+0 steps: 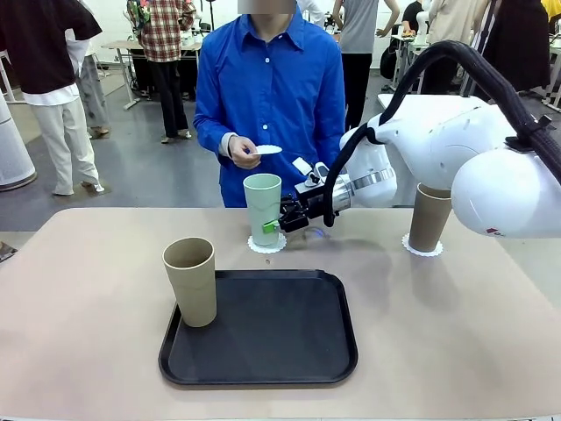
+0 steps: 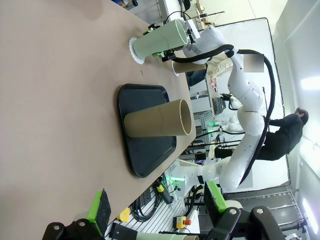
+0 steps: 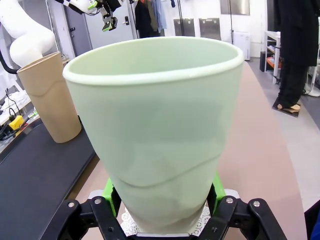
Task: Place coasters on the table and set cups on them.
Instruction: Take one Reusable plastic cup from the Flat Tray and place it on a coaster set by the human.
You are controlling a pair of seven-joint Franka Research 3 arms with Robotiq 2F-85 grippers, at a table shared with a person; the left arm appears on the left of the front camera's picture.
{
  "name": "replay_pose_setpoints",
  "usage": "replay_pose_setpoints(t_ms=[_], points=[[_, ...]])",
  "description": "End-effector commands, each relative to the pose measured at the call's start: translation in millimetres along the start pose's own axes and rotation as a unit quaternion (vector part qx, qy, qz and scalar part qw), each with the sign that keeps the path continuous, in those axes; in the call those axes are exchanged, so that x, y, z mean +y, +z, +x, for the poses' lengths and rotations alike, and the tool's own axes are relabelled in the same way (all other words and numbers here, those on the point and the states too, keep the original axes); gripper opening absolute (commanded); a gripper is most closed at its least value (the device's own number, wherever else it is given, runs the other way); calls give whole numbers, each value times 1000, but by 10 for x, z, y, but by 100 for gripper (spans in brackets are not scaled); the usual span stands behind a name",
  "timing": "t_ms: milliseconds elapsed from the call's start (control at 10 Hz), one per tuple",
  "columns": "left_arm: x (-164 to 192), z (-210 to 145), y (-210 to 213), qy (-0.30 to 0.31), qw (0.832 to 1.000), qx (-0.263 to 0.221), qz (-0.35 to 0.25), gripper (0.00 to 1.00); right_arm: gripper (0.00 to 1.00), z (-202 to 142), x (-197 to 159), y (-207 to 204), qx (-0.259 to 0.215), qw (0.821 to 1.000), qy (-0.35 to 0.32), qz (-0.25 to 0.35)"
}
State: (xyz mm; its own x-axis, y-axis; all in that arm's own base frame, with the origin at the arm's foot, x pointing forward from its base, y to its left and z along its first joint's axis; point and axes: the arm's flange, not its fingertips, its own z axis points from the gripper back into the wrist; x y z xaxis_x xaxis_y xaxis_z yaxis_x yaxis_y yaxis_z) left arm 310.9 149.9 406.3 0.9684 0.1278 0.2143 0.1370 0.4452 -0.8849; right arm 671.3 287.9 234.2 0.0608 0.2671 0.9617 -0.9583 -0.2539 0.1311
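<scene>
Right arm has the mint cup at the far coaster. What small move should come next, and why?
Probably open the right gripper and let go. Its jaws are shut on the mint cup, which stands upright with its base apparently down on the coaster, lace edge showing on both sides. A tan cup on the tray would be the next thing to fetch.
</scene>
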Motion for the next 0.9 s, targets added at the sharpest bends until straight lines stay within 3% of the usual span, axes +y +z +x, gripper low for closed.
replay_pose_setpoints(t_ms=[0,400,600,800], points=[[-4,-10,14,-4,1000,-5,-8,100,81,50,-80,18,12,1000,-8,9],[-4,-10,14,-4,1000,-5,-8,100,81,-6,-75,60,8,1000,-11,14],[-4,-10,14,-4,1000,-5,-8,100,99,-10,-73,62,9,1000,-15,18],[-4,-10,14,-4,1000,-5,-8,100,100,-10,-75,67,11,1000,-16,23]])
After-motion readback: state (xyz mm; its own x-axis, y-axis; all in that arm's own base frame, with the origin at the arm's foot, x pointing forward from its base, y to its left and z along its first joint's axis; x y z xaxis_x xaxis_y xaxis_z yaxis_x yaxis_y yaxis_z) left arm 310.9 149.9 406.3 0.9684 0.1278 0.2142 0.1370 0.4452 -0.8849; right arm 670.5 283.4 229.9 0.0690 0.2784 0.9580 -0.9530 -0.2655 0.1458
